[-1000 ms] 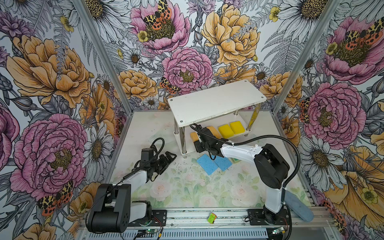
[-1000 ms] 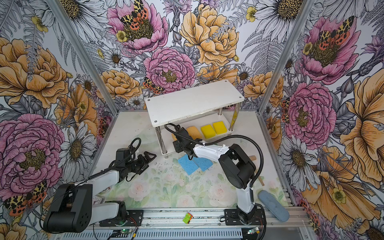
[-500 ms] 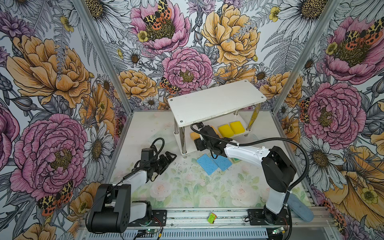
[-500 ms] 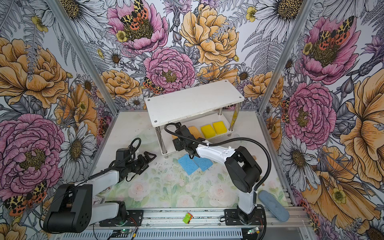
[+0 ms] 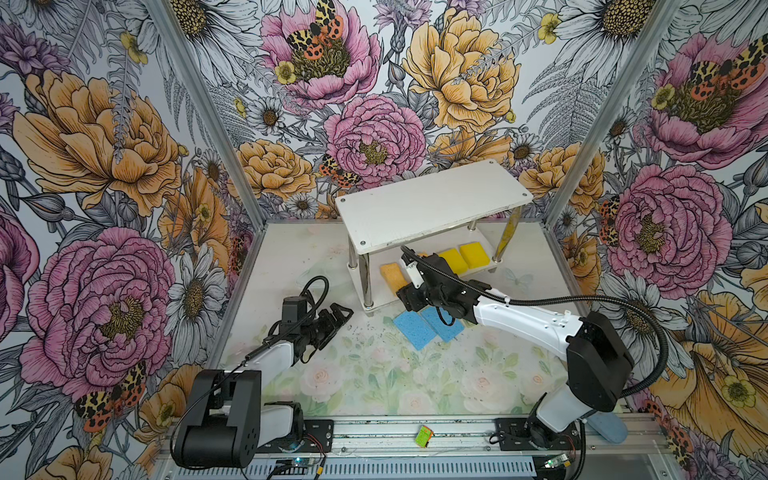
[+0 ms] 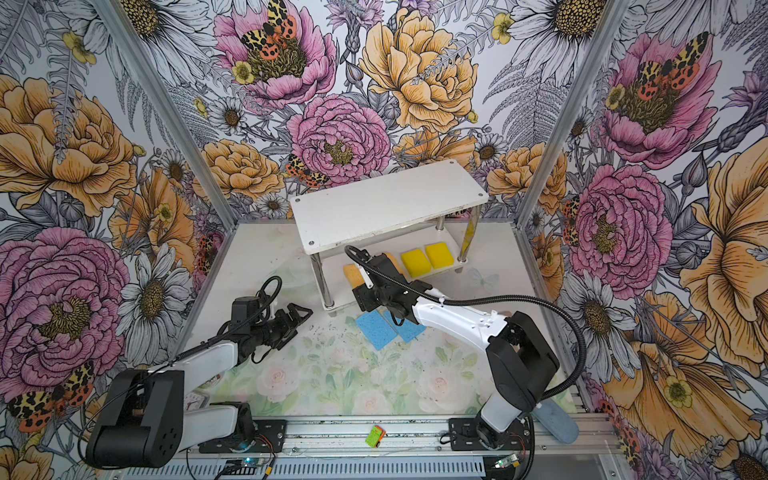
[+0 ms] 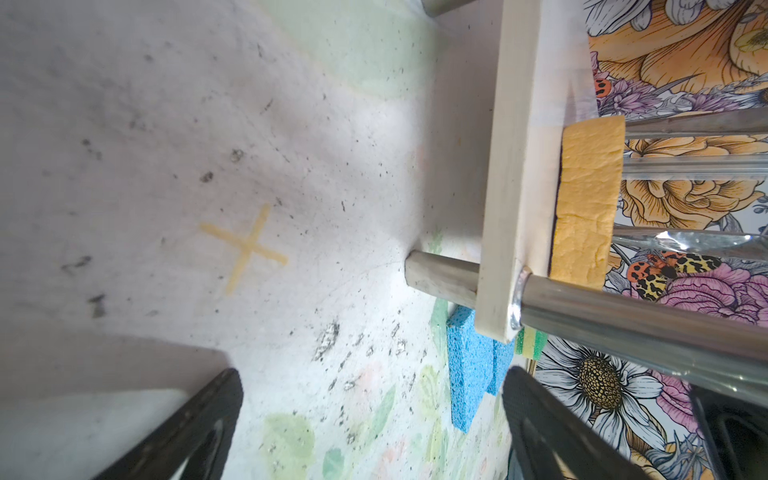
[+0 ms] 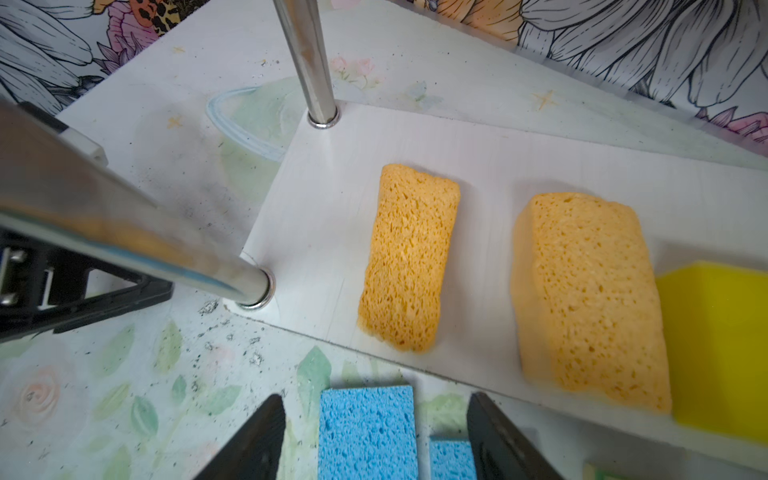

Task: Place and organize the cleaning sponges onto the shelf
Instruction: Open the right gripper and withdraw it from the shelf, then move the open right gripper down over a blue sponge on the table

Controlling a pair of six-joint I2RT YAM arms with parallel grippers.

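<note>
Arms [image 5: 519,321] of white links [image 5: 274,356], black joints [image 5: 598,368], looping black cables [image 5: 582,297].

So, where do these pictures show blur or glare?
Right wrist view: the near chrome leg is out of focus, and the orange sponge beside the yellow sponge looks softer than the other orange sponge. Left wrist view: a chrome leg carries bright glare. Both top views: sharp, evenly lit.
</note>
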